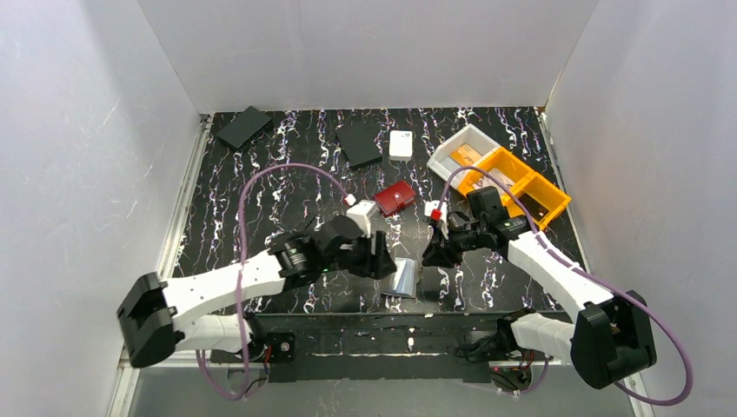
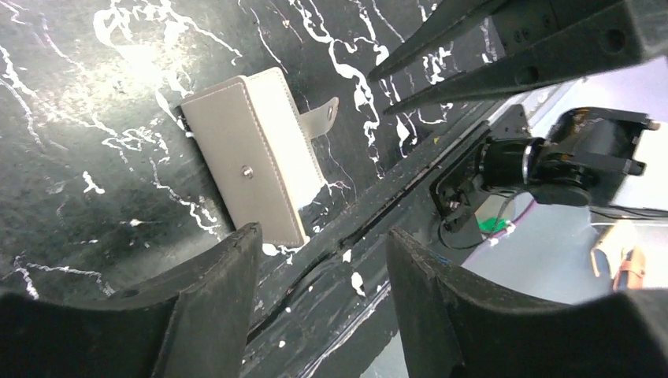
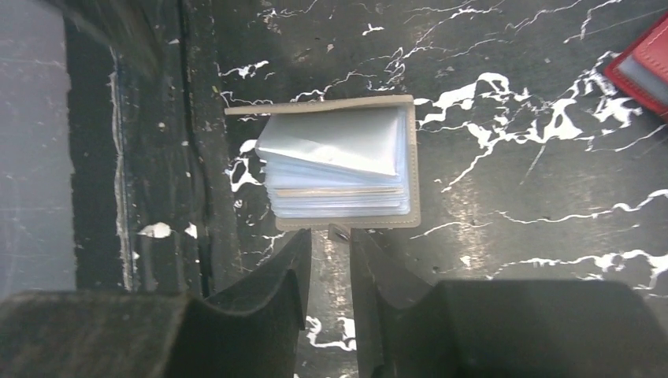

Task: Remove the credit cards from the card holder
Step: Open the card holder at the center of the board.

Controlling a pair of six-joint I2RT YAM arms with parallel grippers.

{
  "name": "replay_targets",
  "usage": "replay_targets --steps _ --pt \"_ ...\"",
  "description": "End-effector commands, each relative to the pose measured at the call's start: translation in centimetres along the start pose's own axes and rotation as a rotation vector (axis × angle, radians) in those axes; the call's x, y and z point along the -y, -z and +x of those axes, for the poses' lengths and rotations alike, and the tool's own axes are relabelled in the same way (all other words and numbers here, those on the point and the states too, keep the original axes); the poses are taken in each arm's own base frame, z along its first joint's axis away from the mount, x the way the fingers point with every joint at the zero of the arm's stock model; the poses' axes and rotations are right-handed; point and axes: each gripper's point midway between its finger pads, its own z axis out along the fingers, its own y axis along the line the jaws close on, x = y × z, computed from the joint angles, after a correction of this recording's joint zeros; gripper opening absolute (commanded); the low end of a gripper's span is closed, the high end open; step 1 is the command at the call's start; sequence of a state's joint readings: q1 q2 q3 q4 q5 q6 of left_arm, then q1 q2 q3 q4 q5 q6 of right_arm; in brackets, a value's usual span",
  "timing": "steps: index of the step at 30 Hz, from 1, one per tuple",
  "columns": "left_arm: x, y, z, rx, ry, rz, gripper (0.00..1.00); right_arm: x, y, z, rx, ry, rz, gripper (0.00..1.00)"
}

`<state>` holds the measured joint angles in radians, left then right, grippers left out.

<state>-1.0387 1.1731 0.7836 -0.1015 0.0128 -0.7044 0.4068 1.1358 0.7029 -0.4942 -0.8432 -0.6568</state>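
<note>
Where the black marbled table (image 1: 222, 217) nears its front edge, the left arm (image 1: 235, 282) and right arm (image 1: 556, 278) reach in towards each other, with the card holder (image 2: 252, 157) lying between their grippers. Far back on the right sit joined orange bins (image 1: 500, 161) and a white tray (image 1: 474, 132). Two flat black squares (image 1: 243, 127) (image 1: 359, 143) lie at the back left and centre, well apart from the holder, and a dark red case (image 1: 395, 198) rests nearer, just behind the two grippers. The left gripper (image 2: 319, 236) has its jaws spread wide and grips nothing, with the holder just beyond one fingertip rather than between them. The right gripper (image 3: 331, 236) has its jaws close together with a narrow gap showing. The closure tab (image 2: 324, 118) sits at the mouth of that gap, and I cannot tell whether either finger touches it. From the left wrist the holder shows its grey outer face and a snap stud (image 2: 247, 172). From the right wrist it shows a stack of clear sleeves (image 3: 339, 169) inside, and I cannot tell which layers are credit cards.
</note>
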Motion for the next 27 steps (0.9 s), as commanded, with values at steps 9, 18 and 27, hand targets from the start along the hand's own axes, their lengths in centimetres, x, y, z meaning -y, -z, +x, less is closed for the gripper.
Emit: replay_targets --steps 9,18,27 --pt "-2.8 -3.9 3.4 -0.203 -0.193 -0.373 0.86 1.3 -0.8 -0.3 0.007 -0.128 0.024 0.28" --pt "-4.8 -6.1 5.9 -0.302 -0.191 -0.481 0.87 1.5 -0.8 -0.2 0.008 -0.135 0.035 0.29" --pt "-5.6 -6.6 6.5 -0.259 -0.152 -0.472 0.72 1.3 -0.9 -0.1 0.004 -0.141 0.029 0.29"
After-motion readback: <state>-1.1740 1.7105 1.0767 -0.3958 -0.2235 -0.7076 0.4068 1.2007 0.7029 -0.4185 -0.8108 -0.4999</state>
